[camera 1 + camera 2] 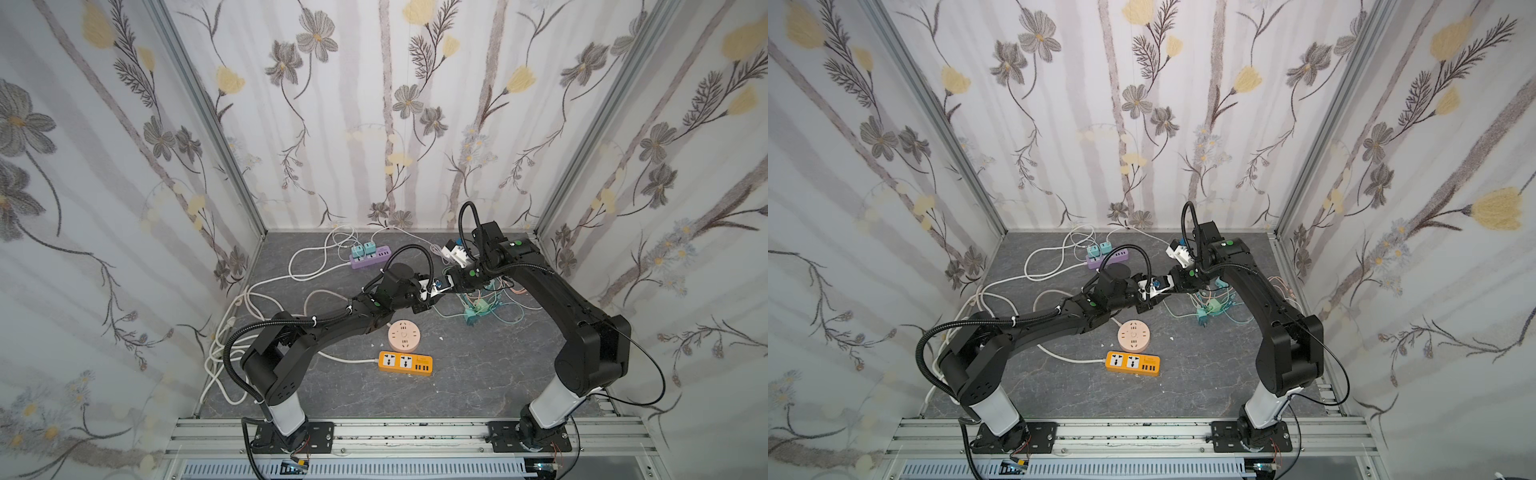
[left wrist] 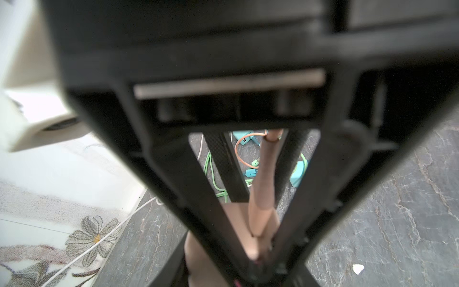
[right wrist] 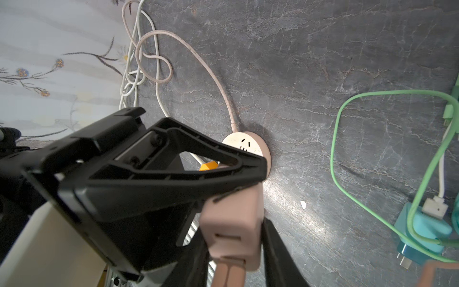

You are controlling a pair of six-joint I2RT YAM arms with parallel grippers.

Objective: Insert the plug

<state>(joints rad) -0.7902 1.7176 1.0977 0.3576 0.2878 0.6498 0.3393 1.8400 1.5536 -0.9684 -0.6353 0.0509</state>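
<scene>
My left gripper [image 3: 255, 179] is partly closed on the pink plug [image 3: 233, 211]. In the right wrist view 1 finger [image 3: 211, 146] presses its tip on the plug's top edge; the other finger is hidden behind. I'm counting that as a grip.

My right gripper [image 3: 232, 233] reaches in from the opposite side, with its 2 fingers [image 3: 278, 251] flanking the plug body and only a narrow gap. I can't tell if the pads touch or squeeze, so the right grip is unclear.

The plug is held up off the table [image 1: 478, 374], mid-scene where the 2 grippers meet. It is near the round socket [image 1: 404, 336] but not in it. Prongs not visible. The face toward the right wrist camera shows 1 bare USB slot, with a pink cable [image 3: 229, 273] in the next.

The left wrist view is mostly a blurred close-up. There the cable [image 2: 263, 174] runs between black fingers, and a pink body sits at the frame's lower edge. In both top views the grippers hide the plug.

The round socket lies flat, and its cord [image 3: 223, 94] loops off toward the left wall. The orange strip [image 1: 405, 363] lies just in front of it, not touching. The purple strip [image 1: 370, 258] sits at the back with 2 teal chargers [image 1: 363, 250] plugged in. A loose pile of teal chargers and green cables [image 1: 478, 309] lies beside my right arm.
</scene>
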